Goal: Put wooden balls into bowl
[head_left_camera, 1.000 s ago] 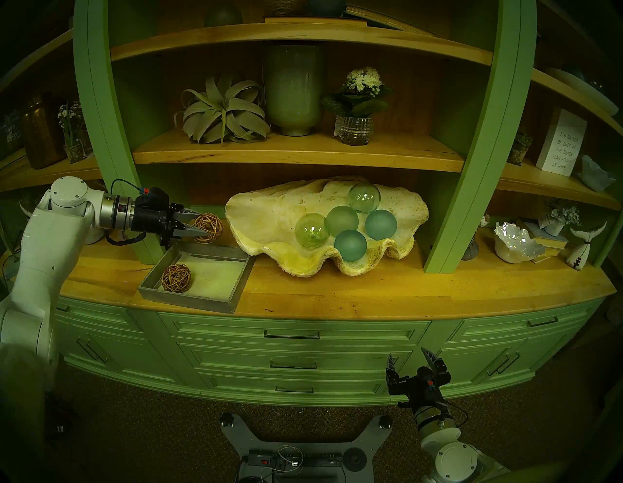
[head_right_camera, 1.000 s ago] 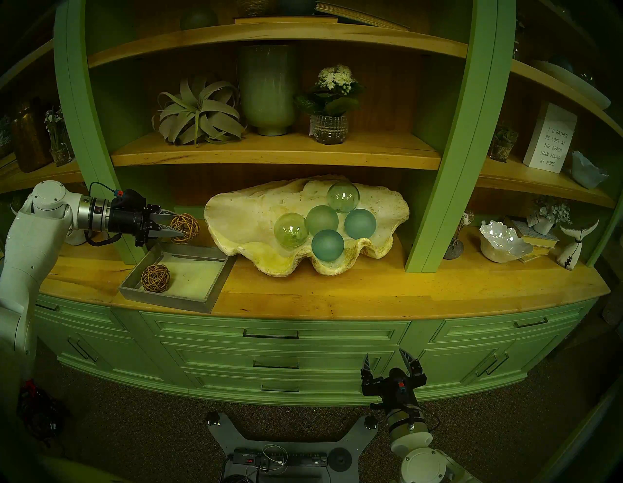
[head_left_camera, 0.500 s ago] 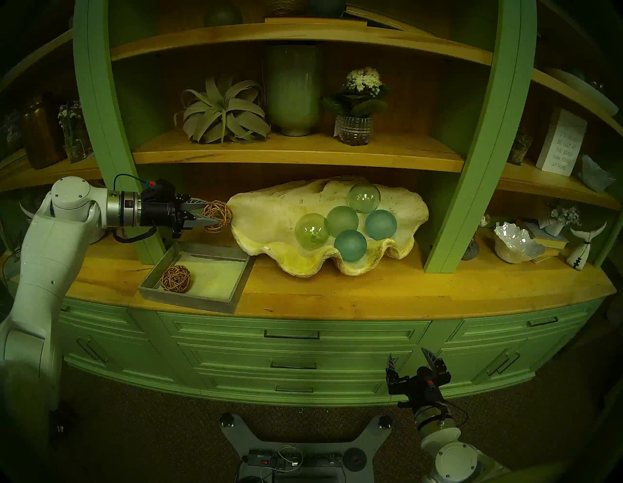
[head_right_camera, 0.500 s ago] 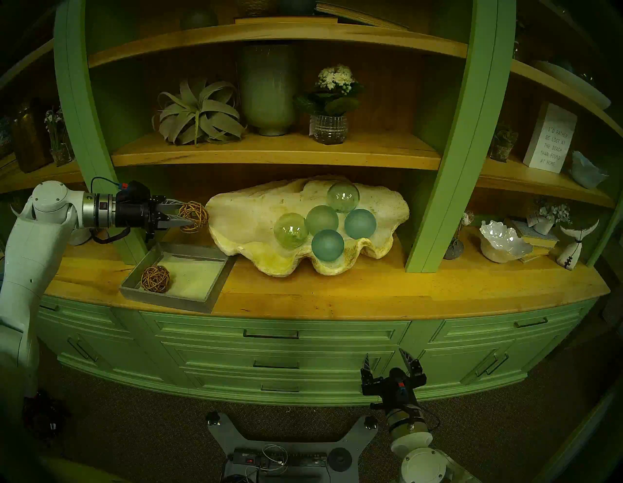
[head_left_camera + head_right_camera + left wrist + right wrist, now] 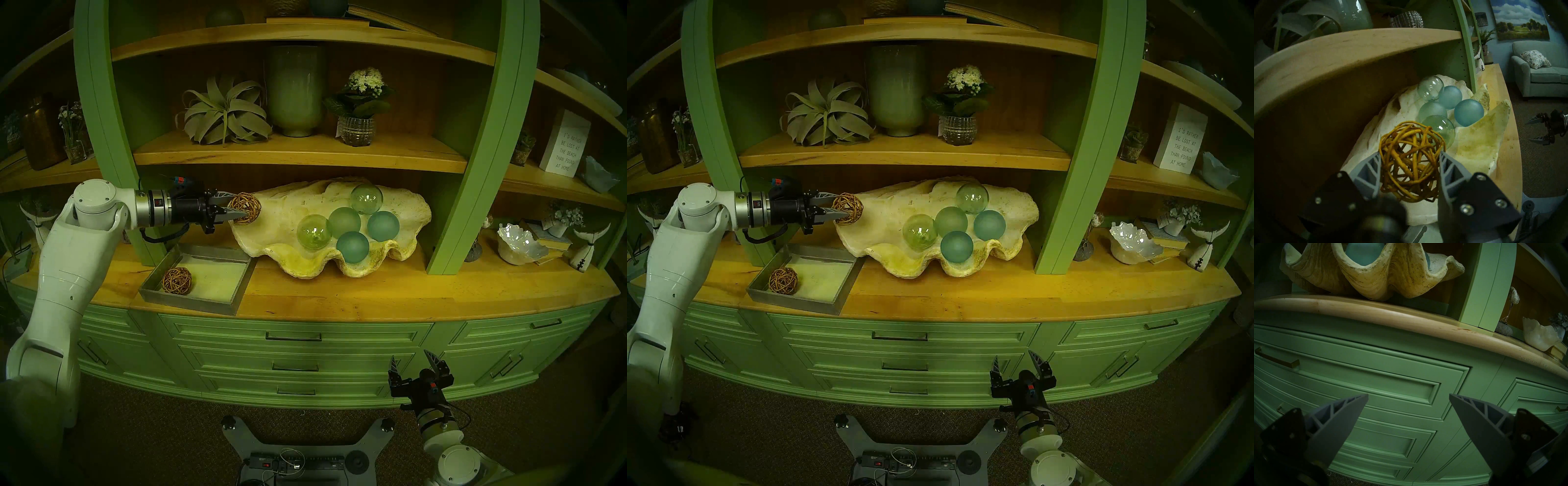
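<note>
1. The left tool (image 5: 240,206), pinching a rattan ball (image 5: 245,212), has moved rightward and now holds it over the left rim of the clam shell (image 5: 271,217).
2. The second rattan ball (image 5: 176,280) stays in the grey tray (image 5: 190,300) on the wooden table (image 5: 407,295).
3. Five glass spheres (image 5: 345,222) lie in the shell.
4. The right tool (image 5: 412,363) hangs spread before the green drawers (image 5: 293,353).

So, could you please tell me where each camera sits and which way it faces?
Head pair: high, facing the green shelf unit; both arms show.
Left wrist: behind the left gripper, shut on a brown woven rattan ball, looking along the cream giant clam shell.
Right wrist: low, behind the open right gripper, looking up at drawers.
All share the shell.
</note>
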Available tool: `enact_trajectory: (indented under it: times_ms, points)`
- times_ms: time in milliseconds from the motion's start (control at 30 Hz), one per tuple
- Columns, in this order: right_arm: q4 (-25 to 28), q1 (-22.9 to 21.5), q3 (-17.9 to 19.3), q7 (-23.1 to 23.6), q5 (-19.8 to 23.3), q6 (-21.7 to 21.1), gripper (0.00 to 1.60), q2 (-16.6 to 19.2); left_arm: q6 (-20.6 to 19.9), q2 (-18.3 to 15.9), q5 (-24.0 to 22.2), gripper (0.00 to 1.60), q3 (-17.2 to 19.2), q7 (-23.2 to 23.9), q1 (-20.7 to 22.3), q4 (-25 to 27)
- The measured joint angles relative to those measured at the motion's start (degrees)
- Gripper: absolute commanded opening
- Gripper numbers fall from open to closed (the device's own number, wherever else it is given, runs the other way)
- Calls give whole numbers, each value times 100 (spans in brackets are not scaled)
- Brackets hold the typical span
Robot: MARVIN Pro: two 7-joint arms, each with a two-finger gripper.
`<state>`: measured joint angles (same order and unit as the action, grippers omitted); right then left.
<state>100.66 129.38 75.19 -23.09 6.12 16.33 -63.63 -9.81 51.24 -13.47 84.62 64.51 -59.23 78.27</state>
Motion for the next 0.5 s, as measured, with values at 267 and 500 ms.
enact_trajectory:
  times_ms: [267,500]
  points:
    - [2,1,0,0,0,0,160,0,-137,380,274,0,-491,-275,157,-502]
    - [1,0,0,0,0,0,160,0,-114,547,410,43,-640,-337,290,-718]
